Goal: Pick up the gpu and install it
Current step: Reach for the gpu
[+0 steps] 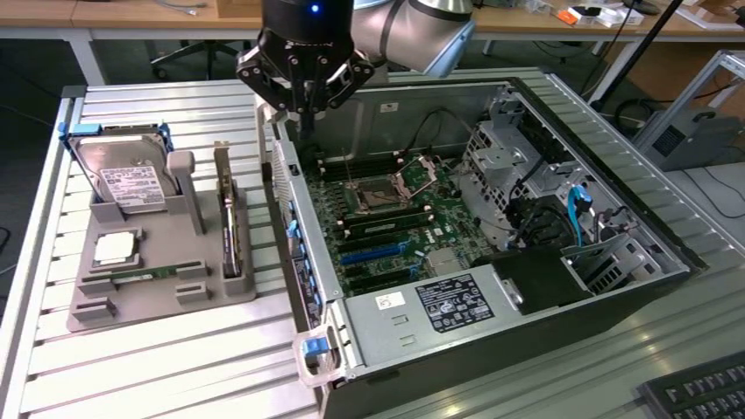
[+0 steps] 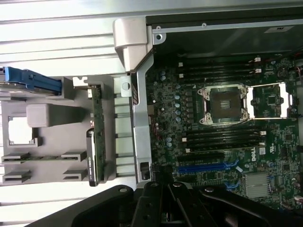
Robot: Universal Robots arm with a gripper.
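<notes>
Black gripper (image 1: 305,112) pinched fully closed, empty, hovering over open black PC case (image 1: 385,113) at its holder-side wall. Thin dark GPU card (image 1: 229,229) stands on edge in grey plastic holder (image 1: 140,307), along its case-side edge.

My claw (image 1: 305,109) hangs at 12 o'clock in the exterior view, pointing down, pinched shut, arm (image 1: 413,30) angled off toward 1 o'clock.

I'm working in what looks like a robotics lab or electronics workshop. A ribbed metal worktop (image 1: 152,367) carries an opened computer tower (image 1: 385,113) right under the jaws and a grey parts fixture (image 1: 140,297) off to one side of them. Wooden desks (image 1: 140,17) stand well behind, and a keyboard (image 1: 699,393) lies at the front right corner.
</notes>
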